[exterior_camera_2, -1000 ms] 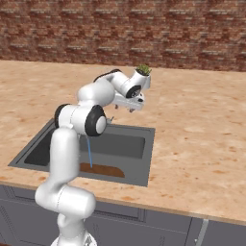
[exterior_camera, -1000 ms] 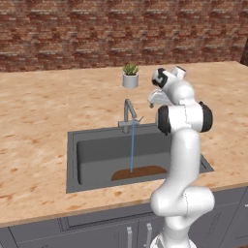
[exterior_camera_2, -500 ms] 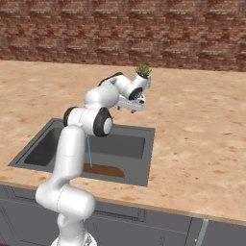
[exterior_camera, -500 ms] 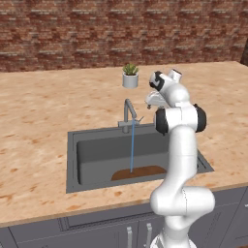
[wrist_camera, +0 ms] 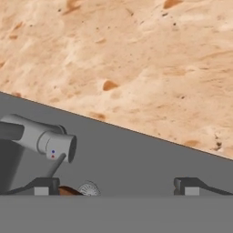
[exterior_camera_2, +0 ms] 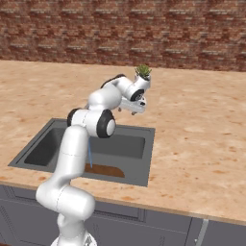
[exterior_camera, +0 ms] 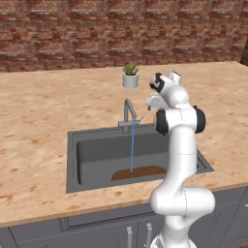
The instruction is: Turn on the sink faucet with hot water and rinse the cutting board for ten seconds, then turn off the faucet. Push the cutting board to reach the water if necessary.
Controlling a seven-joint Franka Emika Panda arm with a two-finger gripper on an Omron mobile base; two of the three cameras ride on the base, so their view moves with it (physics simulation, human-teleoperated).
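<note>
We see the sink faucet (exterior_camera: 128,112) standing at the far rim of the sink (exterior_camera: 72,160), its gooseneck spout hooked over the basin and its thin side lever sticking out to the right of the base. We judge the lever to be light, stiff and smooth, metal that a fingertip could slide off, so we would press it near its free end with the flat of one finger rather than try to pinch it.

The cutting board (exterior_camera: 141,172) lies flat on the basin floor against the near wall, a little right of centre. We take it for rigid wood, now wet and likely slick; since it lies flat with no raised edge, pushing against its side looks more practical than lifting it.

The water (exterior_camera: 132,145) falls as a thin straight stream from the spout and lands on the left part of the board, so in our judgement the board already reaches it and needs no push. Besides the board and the running water, we see nothing in the basin.

The gripper (exterior_camera: 151,102) hovers just right of the faucet, above the far rim, with its fingers (wrist_camera: 42,187) spread wide and holding nothing. A small potted plant (exterior_camera: 130,76) sits on the counter (exterior_camera: 43,111) beyond the faucet.
</note>
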